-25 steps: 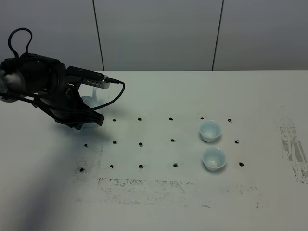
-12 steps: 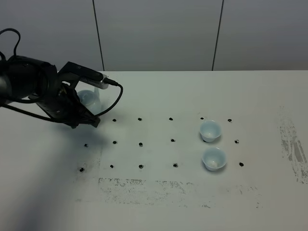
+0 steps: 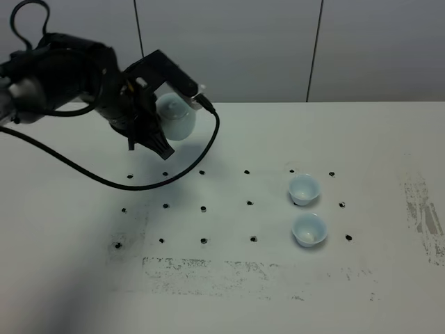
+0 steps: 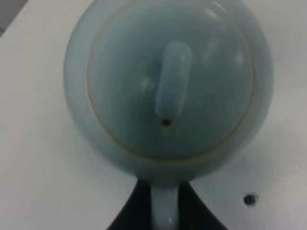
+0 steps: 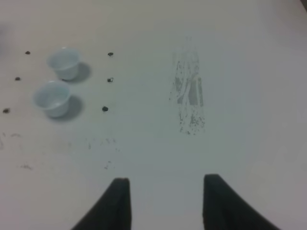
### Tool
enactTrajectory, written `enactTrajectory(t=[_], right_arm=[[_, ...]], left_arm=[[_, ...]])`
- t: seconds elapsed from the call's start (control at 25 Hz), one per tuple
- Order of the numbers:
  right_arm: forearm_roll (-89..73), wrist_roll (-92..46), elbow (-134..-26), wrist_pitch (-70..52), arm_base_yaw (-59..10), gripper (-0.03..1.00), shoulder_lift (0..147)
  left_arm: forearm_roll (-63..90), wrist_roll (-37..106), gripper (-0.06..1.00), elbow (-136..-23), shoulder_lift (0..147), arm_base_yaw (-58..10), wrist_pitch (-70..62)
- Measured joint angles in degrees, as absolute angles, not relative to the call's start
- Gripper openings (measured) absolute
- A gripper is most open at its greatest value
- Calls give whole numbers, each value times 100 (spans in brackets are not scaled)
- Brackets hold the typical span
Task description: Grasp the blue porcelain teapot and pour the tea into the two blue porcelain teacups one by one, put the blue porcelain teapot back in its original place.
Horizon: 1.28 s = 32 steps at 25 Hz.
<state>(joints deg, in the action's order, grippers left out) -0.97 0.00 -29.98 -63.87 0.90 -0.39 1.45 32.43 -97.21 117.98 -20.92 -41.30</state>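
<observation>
The blue porcelain teapot (image 3: 174, 116) hangs in the air above the table's back left, held by my left gripper (image 3: 157, 128). In the left wrist view the teapot (image 4: 168, 81) fills the frame from above, lid and knob on. Its handle (image 4: 165, 211) sits between the dark fingers of my left gripper (image 4: 165, 218), which is shut on it. The two blue porcelain teacups (image 3: 304, 188) (image 3: 309, 229) stand upright one behind the other at the table's right middle, well right of the teapot. They also show in the right wrist view (image 5: 64, 62) (image 5: 52, 98). My right gripper (image 5: 165, 201) is open and empty over bare table.
The white table (image 3: 361, 139) carries a grid of small black dots (image 3: 202, 208) and scuffed grey patches near the front (image 3: 208, 268) and right edge (image 3: 424, 209). A black cable (image 3: 139, 182) loops from the left arm down over the table. A grey panelled wall stands behind.
My left gripper has lifted the teapot off the table's left side and carried it up and to the right. The cups have not moved.
</observation>
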Motion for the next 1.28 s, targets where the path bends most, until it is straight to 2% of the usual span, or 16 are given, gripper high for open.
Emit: enactTrajectory(t=[0.28,0.44,0.72,1.28], right_arm=[[-97,0,-2998,-6387,90,34,-39],[-97,0,-2998,-6387,90,34,-39],[-97,0,-2998,-6387,90,34,-39],[-108,0,-2998,-6387,90,34,-39]], left_arm=[[611,4815,4,-12394,13352,-2473,-5668],[576,5504,4,-13204,13814,-2667,-6102],[101,6989,4,-13306,13895,-3059,-6292],[-539,7367,4,-13321,14053,-3397,-6153]])
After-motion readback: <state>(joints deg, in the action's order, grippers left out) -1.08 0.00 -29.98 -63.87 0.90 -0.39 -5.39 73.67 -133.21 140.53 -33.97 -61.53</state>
